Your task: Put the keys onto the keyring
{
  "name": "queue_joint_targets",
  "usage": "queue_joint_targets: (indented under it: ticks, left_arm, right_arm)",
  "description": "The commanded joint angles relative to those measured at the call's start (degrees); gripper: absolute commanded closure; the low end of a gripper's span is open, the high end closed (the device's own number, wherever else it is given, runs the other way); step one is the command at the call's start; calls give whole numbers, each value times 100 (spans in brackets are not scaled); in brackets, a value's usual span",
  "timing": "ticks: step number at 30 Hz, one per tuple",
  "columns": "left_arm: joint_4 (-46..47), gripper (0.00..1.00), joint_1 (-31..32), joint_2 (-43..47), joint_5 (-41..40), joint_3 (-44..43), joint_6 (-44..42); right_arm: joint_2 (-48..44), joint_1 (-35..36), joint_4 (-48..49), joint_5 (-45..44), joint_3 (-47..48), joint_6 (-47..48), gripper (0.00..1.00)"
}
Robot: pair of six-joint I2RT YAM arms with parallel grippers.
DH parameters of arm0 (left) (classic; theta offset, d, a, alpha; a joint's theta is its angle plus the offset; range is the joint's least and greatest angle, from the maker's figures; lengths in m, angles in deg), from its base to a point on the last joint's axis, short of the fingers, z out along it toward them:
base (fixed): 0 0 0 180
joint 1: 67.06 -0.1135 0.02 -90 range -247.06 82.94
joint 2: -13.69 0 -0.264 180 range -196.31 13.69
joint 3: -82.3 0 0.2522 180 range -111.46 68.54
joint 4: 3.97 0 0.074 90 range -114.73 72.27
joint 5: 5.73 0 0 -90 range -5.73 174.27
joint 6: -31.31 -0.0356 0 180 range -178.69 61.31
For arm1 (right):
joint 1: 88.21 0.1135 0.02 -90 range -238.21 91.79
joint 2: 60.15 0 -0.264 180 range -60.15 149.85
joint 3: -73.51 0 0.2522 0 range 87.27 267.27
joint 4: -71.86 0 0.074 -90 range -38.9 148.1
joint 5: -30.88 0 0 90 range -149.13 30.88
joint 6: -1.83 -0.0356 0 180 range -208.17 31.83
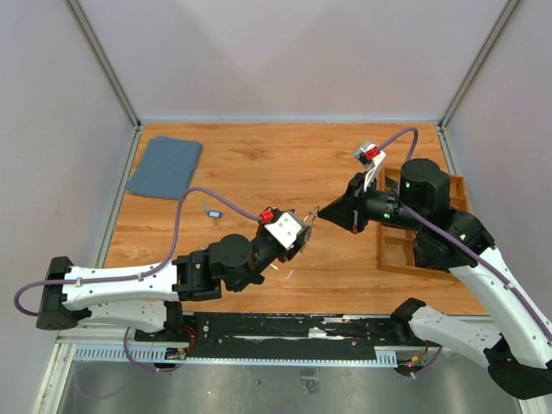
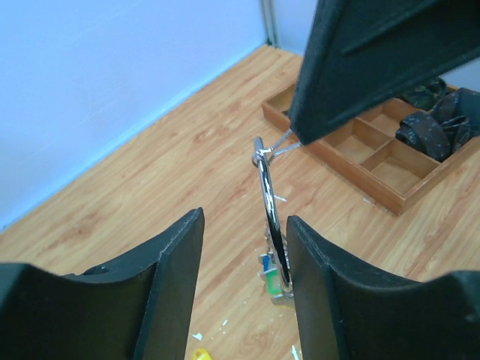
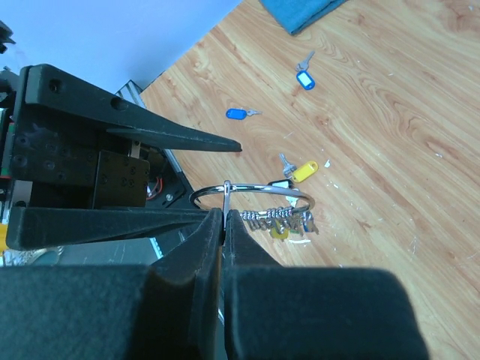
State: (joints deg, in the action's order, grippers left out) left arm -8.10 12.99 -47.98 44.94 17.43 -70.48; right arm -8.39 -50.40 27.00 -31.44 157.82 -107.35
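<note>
Hanging in mid-air between the two arms, the keyring (image 2: 268,202) is pinched at its upper rim by the right gripper (image 3: 225,219) – jaws fully closed on the wire. A cluster of keys already threaded (image 3: 281,220) dangles from the ring's lower arc. The left gripper (image 2: 244,225) is parted, with one finger on either side of the ring. Whether the wire brushes the pad (image 2: 300,247) at the right of the left wrist view cannot be told.

Three loose keys are seen on the table (image 3: 390,112) in the right wrist view: a yellow-tagged key (image 3: 302,171) just above the ring, a blue-tagged key (image 3: 236,114) up and to the left of it, and another blue-tagged key (image 3: 304,77) near the top centre.

Handling, as judged:
- The ring is light, stiff, thin and slick, so it is likely to swivel in a single pinch, and the hung keys pull it off balance.
- It is best held across a bare stretch of wire, clear of the key cluster and the split end, with a second grip to stop rotation.
- The loose keys are tiny and lie flat – they are better taken by the plastic tag than by the metal blade.
</note>
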Motion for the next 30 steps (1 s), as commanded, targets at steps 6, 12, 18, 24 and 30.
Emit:
queue_joint_targets:
  ticks: [6, 12, 18, 24, 30]
  left_arm:
    - [1073, 45, 11, 532, 725, 206, -1488]
    - [1416, 46, 11, 536, 1004, 255, -1991]
    - [1148, 52, 19, 519, 1365, 188, -2467]
    - [883, 53, 19, 564, 1597, 144, -2661]
    - [742, 54, 19, 421, 1618, 22, -2708]
  right_arm:
    - [412, -84, -751, 442, 1032, 103, 99]
    - [548, -80, -858, 603, 1185, 68, 99]
    - [647, -86, -993, 716, 1342, 30, 99]
    - [700, -84, -1027, 819, 1452, 6, 99]
    - [728, -76, -1001, 1011, 1471, -39, 99]
